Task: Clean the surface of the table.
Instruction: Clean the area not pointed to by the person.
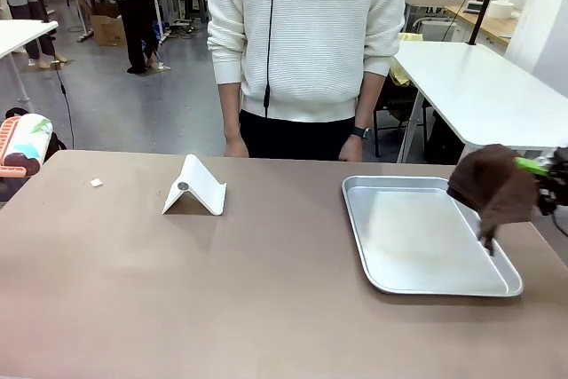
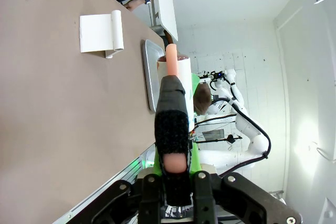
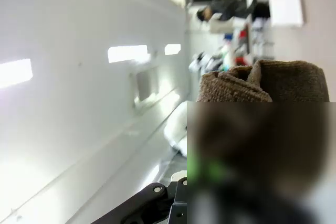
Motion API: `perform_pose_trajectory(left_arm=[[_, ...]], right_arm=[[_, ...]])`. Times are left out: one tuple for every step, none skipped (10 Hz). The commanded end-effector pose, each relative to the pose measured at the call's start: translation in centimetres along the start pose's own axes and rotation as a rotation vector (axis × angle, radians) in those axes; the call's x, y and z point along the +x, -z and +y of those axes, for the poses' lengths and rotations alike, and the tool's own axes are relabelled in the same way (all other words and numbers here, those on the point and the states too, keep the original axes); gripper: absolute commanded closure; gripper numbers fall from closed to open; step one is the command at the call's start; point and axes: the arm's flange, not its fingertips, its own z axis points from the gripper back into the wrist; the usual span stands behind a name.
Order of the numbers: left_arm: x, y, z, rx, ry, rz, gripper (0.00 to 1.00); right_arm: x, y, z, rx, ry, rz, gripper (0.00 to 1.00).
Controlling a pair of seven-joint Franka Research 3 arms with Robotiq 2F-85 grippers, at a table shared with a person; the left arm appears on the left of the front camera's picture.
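In the front view, at the right edge, the right gripper is clamped on a brown cloth hanging over the metal tray on the table. Its loose corner could snag the tray rim and drag the tray. In the left wrist view, at bottom centre, the left gripper is clamped on a lint roller, and in the right wrist view the cloth blurs the lower right.

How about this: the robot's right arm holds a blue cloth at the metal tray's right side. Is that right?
Not quite. The cloth is brown, not blue; the front view shows it. The right end effector does hold it at the metal tray's right side.
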Motion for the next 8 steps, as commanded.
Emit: perform_pose_trajectory(left_arm=[[0.1,0.1,-0.3,-0.007,0.001,-0.013,1.00],[0.1,0.1,-0.3,-0.007,0.001,-0.013,1.00],[0.1,0.1,-0.3,-0.007,0.001,-0.013,1.00],[0.1,0.1,-0.3,-0.007,0.001,-0.013,1.00],[0.1,0.1,-0.3,-0.007,0.001,-0.013,1.00],[0.1,0.1,-0.3,-0.007,0.001,-0.013,1.00],[0.1,0.1,-0.3,-0.007,0.001,-0.013,1.00],[0.1,0.1,-0.3,-0.007,0.001,-0.013,1.00]], right_arm=[[-1.9,-3.4,1.9,0.077,0.033,0.051,0.91],[-2.3,-4.5,2.2,0.065,0.043,-0.032,0.91],[-2.1,-4.2,1.9,0.048,0.036,-0.063,0.91],[-2.7,-3.0,1.5,0.070,0.017,0.020,0.91],[-2.7,-3.0,1.5,0.070,0.017,0.020,0.91],[-2.7,-3.0,1.5,0.070,0.017,0.020,0.91],[-2.7,-3.0,1.5,0.070,0.017,0.020,0.91],[-2.7,-3.0,1.5,0.070,0.017,0.020,0.91]])
